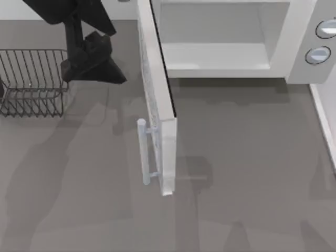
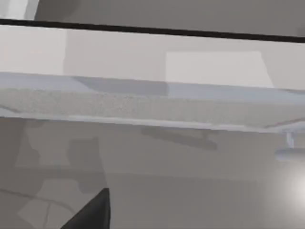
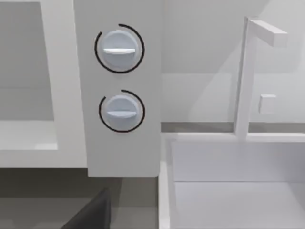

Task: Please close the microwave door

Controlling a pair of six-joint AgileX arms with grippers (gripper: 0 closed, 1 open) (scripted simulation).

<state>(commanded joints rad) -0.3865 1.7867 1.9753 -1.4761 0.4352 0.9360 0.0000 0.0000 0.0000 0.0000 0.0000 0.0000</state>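
Counted: one microwave (image 1: 294,42) | one open microwave door (image 1: 157,89) with one bar handle (image 1: 143,152) | two round knobs (image 3: 119,48) | one wire rack (image 1: 31,81) | one sink (image 3: 228,191) with one faucet (image 3: 248,71)

A rendered kitchen: white microwave (image 1: 294,47) with two knobs (image 3: 119,49), sink with faucet (image 3: 245,76), wire rack (image 1: 31,81) on grey counter (image 1: 247,173).

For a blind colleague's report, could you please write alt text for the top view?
A white microwave stands at the far edge of a grey table, its door swung wide open toward the camera, bar handle facing left. The dark left gripper hovers left of the door, beside a wire rack.
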